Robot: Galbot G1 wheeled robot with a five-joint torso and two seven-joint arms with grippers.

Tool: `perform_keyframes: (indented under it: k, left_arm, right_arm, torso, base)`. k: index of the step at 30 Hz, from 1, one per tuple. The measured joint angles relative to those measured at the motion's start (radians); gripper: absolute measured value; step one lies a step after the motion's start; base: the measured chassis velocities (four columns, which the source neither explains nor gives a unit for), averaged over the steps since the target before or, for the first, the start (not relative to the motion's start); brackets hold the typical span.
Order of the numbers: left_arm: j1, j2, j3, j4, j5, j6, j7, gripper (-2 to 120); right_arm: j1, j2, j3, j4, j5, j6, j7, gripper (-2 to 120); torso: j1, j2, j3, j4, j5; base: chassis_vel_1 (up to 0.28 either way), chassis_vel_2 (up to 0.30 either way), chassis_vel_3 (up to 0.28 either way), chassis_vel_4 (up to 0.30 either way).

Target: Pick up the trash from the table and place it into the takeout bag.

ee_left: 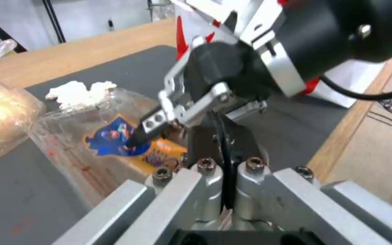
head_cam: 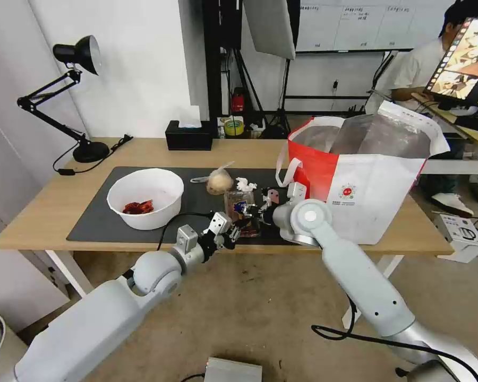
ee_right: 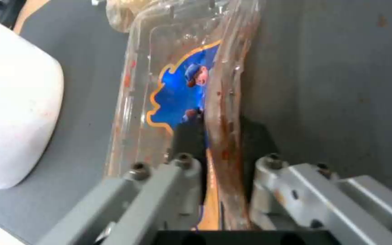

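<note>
Both pincers at desk's front edge; right pincer (ee_right: 223,163) clamped on clear box (head_cam: 242,208) rim; left pincer (head_cam: 232,233) shut on box's near edge; thin rim may buckle, slip.

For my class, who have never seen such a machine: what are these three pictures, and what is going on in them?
This is a wheeled robot with two arms, each ending in a pincer. One picture looks down from its head; the other two come from small cameras on its wrists.

On the wooden table lies a dark mat with rubbish: a white bowl holding red scraps, a knotted bag, a crumpled tissue and a clear food box. A big red-and-white takeout bag stands to the right.

Both arms meet at the food box. The right pincer has its fingers on either side of the box's rim. The left pincer is at the box too, facing the right one.
</note>
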Motion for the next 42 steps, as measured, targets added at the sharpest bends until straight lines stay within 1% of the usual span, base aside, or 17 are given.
perform_keyframes:
  k: [3, 5, 12, 16, 20, 23, 24, 27, 29, 30, 31, 34, 35, 38, 39, 41, 42]
  left_arm:
    - [0.006, 0.004, -0.005, -0.004, 0.000, 0.000, 0.000, 0]
    - [0.010, 0.006, -0.009, -0.006, 0.000, 0.000, 0.000, 0]
    - [0.030, 0.021, -0.033, -0.025, -0.002, -0.001, 0.000, 0]
    - [0.062, 0.038, -0.075, -0.048, -0.010, -0.001, 0.000, 0]
    - [0.120, 0.060, -0.137, -0.070, -0.011, -0.007, 0.002, 0]
    - [0.208, 0.078, -0.227, -0.106, -0.006, -0.014, 0.007, 0]
    - [0.208, 0.078, -0.227, -0.106, -0.006, -0.014, 0.007, 0]
    - [0.334, 0.097, -0.328, -0.157, 0.024, -0.028, 0.007, 0]
    - [0.359, 0.100, -0.346, -0.167, 0.031, -0.032, 0.007, 0]
    - [0.411, 0.102, -0.381, -0.190, 0.045, -0.041, 0.005, 3]
    - [0.411, 0.102, -0.381, -0.190, 0.045, -0.041, 0.005, 3]
    - [0.532, 0.093, -0.471, -0.234, 0.071, -0.058, 0.004, 17]
    - [0.532, 0.093, -0.471, -0.234, 0.071, -0.058, 0.004, 17]
    - [0.605, 0.073, -0.532, -0.255, 0.083, -0.076, 0.004, 31]
    - [0.605, 0.073, -0.532, -0.255, 0.083, -0.076, 0.004, 31]
    - [0.644, 0.052, -0.574, -0.262, 0.082, -0.097, 0.004, 43]
    - [0.644, 0.052, -0.574, -0.262, 0.082, -0.097, 0.004, 43]
  right_arm:
    - [-0.002, 0.000, 0.003, 0.003, 0.001, 0.000, 0.000, 3]
    - [-0.003, 0.000, 0.004, 0.003, 0.001, 0.000, 0.000, 0]
    - [-0.005, -0.002, 0.015, 0.004, 0.004, 0.000, -0.003, 0]
    - [-0.006, -0.001, 0.024, 0.006, 0.004, -0.001, -0.008, 0]
    - [-0.007, -0.004, 0.030, 0.013, 0.004, -0.001, -0.014, 0]
    - [-0.007, -0.011, 0.029, 0.020, 0.003, -0.001, -0.025, 0]
    - [-0.007, -0.011, 0.029, 0.020, 0.003, -0.001, -0.025, 0]
    - [-0.014, -0.021, 0.033, 0.045, 0.003, 0.003, -0.044, 0]
    - [-0.016, -0.024, 0.034, 0.052, 0.003, 0.005, -0.048, 0]
    - [-0.022, -0.029, 0.034, 0.067, 0.002, 0.011, -0.059, 0]
    - [-0.022, -0.029, 0.034, 0.067, 0.002, 0.011, -0.059, 0]
    - [-0.037, -0.045, 0.039, 0.111, 0.001, 0.031, -0.098, 0]
    - [-0.037, -0.045, 0.039, 0.111, 0.001, 0.031, -0.098, 0]
    - [-0.049, -0.069, 0.053, 0.163, -0.001, 0.052, -0.138, 0]
    - [-0.049, -0.069, 0.053, 0.163, -0.001, 0.052, -0.138, 0]
    - [-0.051, -0.093, 0.070, 0.212, -0.003, 0.075, -0.175, 0]
    - [-0.051, -0.093, 0.070, 0.212, -0.003, 0.075, -0.175, 0]
  torso:
    - [0.000, 0.000, 0.000, 0.0003, 0.0000]
    - [0.000, 0.000, 0.000, 0.0003, 0.0001]
    - [0.000, 0.000, 0.000, 0.0002, 0.0000]
    - [0.000, 0.000, 0.000, 0.0002, 0.0001]
    - [0.000, 0.000, 0.000, -0.0002, -0.0002]
    - [0.000, 0.000, 0.000, -0.0001, -0.0002]
    - [0.000, 0.000, 0.000, -0.0001, -0.0002]
    - [0.000, 0.000, 0.000, 0.0000, -0.0003]
    - [0.000, 0.000, 0.000, -0.0001, -0.0003]
    - [0.000, 0.000, 0.000, -0.0003, -0.0002]
    - [0.000, 0.000, 0.000, -0.0003, -0.0002]
    - [0.000, 0.000, 0.000, 0.0000, 0.0000]
    - [0.000, 0.000, 0.000, 0.0000, 0.0000]
    - [0.000, 0.000, 0.000, 0.0000, 0.0000]
    - [0.000, 0.000, 0.000, 0.0000, 0.0000]
    - [0.000, 0.000, 0.000, -0.0004, -0.0001]
    - [0.000, 0.000, 0.000, -0.0004, -0.0001]
  base:
    - [0.000, 0.000, 0.000, 0.000]
    - [0.000, 0.000, 0.000, 0.000]
    - [0.000, 0.000, 0.000, 0.000]
    - [0.000, 0.000, 0.000, 0.000]
    - [0.000, 0.000, 0.000, 0.000]
    - [0.000, 0.000, 0.000, 0.000]
    - [0.000, 0.000, 0.000, 0.000]
    - [0.000, 0.000, 0.000, 0.000]
    - [0.000, 0.000, 0.000, 0.000]
    - [0.000, 0.000, 0.000, 0.000]
    - [0.000, 0.000, 0.000, 0.000]
    - [0.000, 0.000, 0.000, 0.000]
    - [0.000, 0.000, 0.000, 0.000]
    - [0.000, 0.000, 0.000, 0.000]
    - [0.000, 0.000, 0.000, 0.000]
    - [0.000, 0.000, 0.000, 0.000]
    - [0.000, 0.000, 0.000, 0.000]
